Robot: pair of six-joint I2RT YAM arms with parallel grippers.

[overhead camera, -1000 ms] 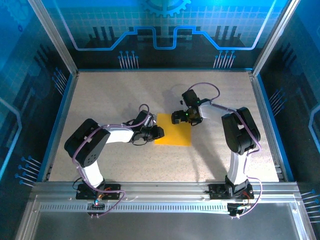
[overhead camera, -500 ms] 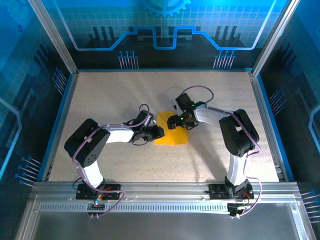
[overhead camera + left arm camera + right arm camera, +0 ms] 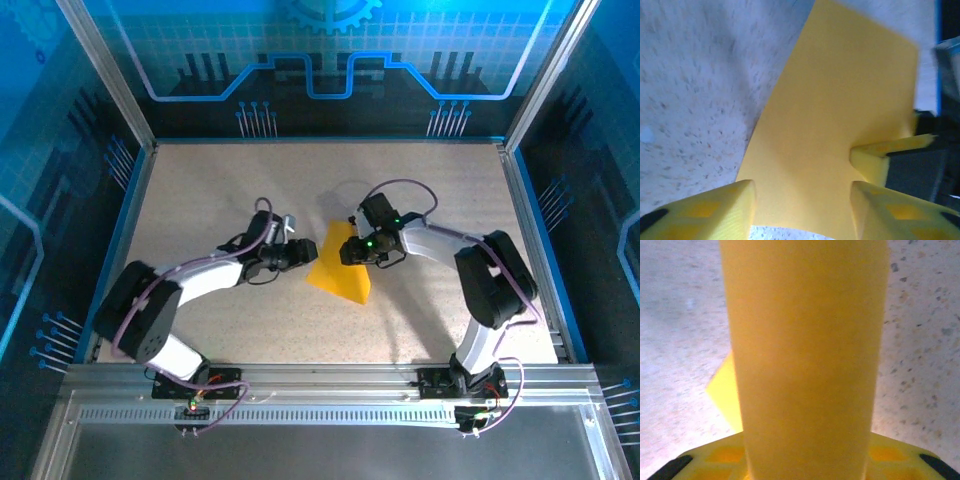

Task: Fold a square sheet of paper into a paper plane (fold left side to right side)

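**At table (image 3: 200, 200) centre: the left-to-right fold**

Left gripper (image 3: 300, 254) sits with jaws released at nine o'clock of the sheet (image 3: 335, 278). Right gripper (image 3: 347, 250), at its two o'clock, pinches the lifted edge, which is best carried low, with edges aligned before creasing.

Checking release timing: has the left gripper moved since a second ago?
Yes. The left gripper has drawn back left, toward the blue left table rail; its jaws stand apart at the left edge of the square sheet of paper.

The square sheet of paper (image 3: 805, 350) curls up within the right tool (image 3: 805, 462).
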